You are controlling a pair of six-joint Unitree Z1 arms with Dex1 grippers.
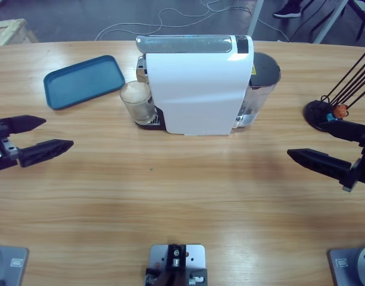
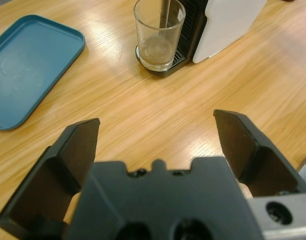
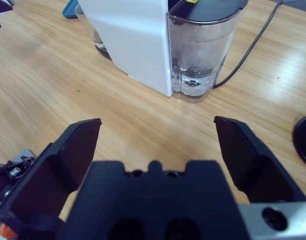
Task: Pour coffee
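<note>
A clear drinking glass [image 1: 137,101] stands on the drip tray of the white boxy coffee machine [image 1: 197,83] on the wooden counter [image 1: 182,196], near a teal plastic tray [image 1: 84,81]. The left end effector [image 1: 48,134] and right end effector [image 1: 301,140] both hover released, grasping nothing, well apart from the machine.
</note>
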